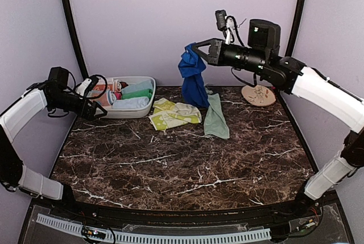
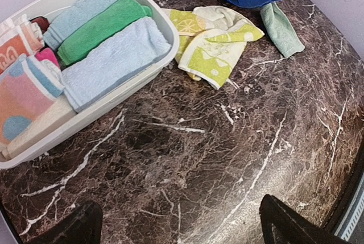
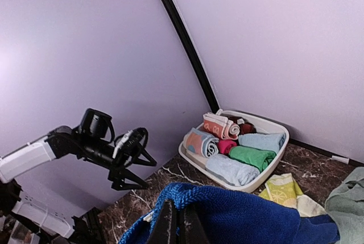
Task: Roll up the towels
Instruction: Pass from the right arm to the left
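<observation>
the right gripper (image 1: pixel 192 47) is clamped on the top of the long royal-blue cloth towel (image 1: pixel 193 82), which hangs down to the dark marble table (image 1: pixel 170 164) — its tail by the flat pale mint-green towel (image 1: pixel 216 118). the left gripper (image 1: pixel 100 111) gapes wide, holding nothing, beside the white plastic tub (image 1: pixel 142 110).

Our left gripper (image 1: pixel 99 112) hovers low, jaws spread wide. Our right gripper (image 1: pixel 193 47), held high, pinches the blue towel (image 1: pixel 192 82).
</observation>
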{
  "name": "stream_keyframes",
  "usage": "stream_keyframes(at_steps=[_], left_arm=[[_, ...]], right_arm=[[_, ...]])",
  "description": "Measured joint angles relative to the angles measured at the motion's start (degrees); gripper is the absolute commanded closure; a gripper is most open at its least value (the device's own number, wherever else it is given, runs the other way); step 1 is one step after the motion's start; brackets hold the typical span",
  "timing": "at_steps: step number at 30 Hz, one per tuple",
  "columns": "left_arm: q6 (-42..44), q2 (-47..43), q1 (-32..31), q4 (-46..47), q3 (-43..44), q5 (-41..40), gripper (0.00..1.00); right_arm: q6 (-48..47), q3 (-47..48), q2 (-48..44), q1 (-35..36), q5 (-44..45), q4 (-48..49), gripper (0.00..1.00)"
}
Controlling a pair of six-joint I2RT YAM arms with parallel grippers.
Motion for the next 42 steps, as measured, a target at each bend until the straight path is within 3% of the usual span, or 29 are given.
stream_keyframes(at_steps=[4, 10, 16, 21, 27, 37, 42], left_arm=[[0.0, -0.1, -4.0, 0.6, -0.5, 0.6, 0.01], [-2.5, 0.7, -13.8, 2.5, 2.1, 3.6, 0.01], [-7.5, 3.3, -22.1, 5.9, 10.9, 6.9, 0.01], [-12.4, 4.2, -24.1, 8.4, 11.2, 11.7, 0.01], [-12.2, 5.3, -27.2, 9.3, 8.8, 13.1, 0.04], [-9.6, 8.2, -28.4, 9.3, 6.5, 12.0, 0.18], [-9.8, 8.3, -28.4, 10.0, 4.7, 12.1, 0.43]], right_arm=[[3.1, -3.7, -5.7, -1.5, -0.5, 4.3, 1.0], [7.1, -6.2, -5.1, -2.4, -2.1, 9.1, 1.0], [11.1, -11.9, 1.2, 0.3, -2.6, 12.8, 1.0], [15.4, -15.0, 7.3, 3.1, -2.9, 17.7, 1.0], [19.8, -14.6, 15.1, 6.3, -3.8, 24.0, 1.0], [25.9, -13.7, 19.4, 8.3, -5.8, 32.3, 1.0], [27.4, -13.2, 19.4, 8.6, -6.4, 34.8, 1.0]])
